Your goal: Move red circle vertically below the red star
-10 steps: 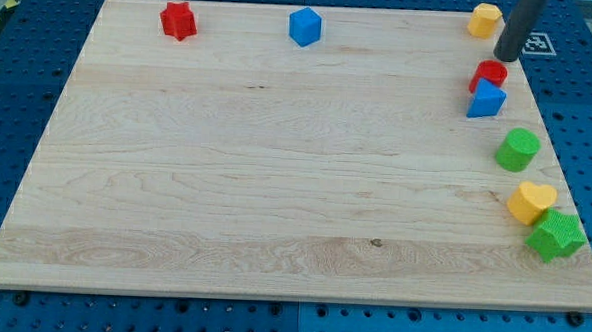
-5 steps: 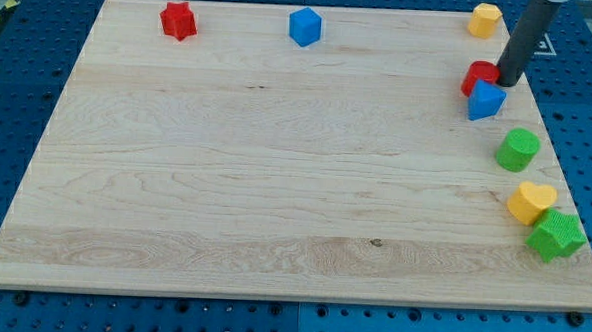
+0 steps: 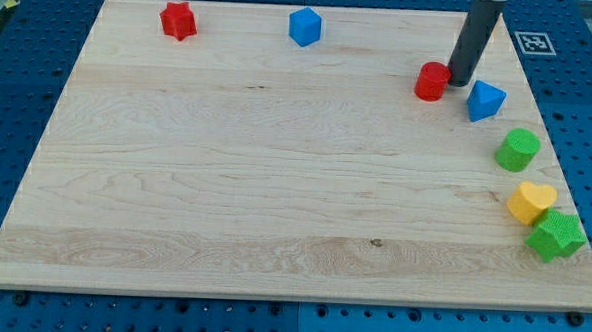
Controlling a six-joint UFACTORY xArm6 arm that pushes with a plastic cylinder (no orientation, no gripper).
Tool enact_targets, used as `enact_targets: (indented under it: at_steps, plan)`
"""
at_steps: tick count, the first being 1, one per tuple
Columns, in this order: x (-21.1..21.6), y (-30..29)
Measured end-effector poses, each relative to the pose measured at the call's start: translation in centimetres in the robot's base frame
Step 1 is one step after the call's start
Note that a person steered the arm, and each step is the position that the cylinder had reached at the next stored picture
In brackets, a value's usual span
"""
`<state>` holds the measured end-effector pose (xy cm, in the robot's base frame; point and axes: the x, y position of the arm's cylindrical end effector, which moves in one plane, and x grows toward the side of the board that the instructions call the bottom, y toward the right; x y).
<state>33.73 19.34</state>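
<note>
The red circle point(image 3: 432, 81) lies on the wooden board point(image 3: 275, 185) at the upper right. My tip point(image 3: 460, 83) touches its right side, between it and the blue triangular block point(image 3: 485, 100). The red star point(image 3: 178, 21) sits far off at the board's top left. The rod hides the yellow block that stood at the top right corner.
A blue cube point(image 3: 305, 26) sits at the top middle. Along the right edge stand a green cylinder point(image 3: 518, 149), a yellow heart point(image 3: 531, 202) and a green star point(image 3: 556, 235).
My tip moved to the left, pushing the red circle leftward away from the blue triangular block. The rod now covers the yellow block at the top right.
</note>
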Motion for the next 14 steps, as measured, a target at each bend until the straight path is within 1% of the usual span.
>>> enact_targets:
  at_steps: [1,3,6,7,8,9,10,11,12,14]
  plan:
    - [0.7,-2.1]
    - [0.8,-5.3]
    - [1.3,-12.5]
    - [1.5,-13.6]
    - [2.8,-13.6]
    - [3.4,-11.6]
    - [4.6,-11.1]
    - [4.9,-11.4]
    - [4.3,-12.6]
    - [5.4,-16.1]
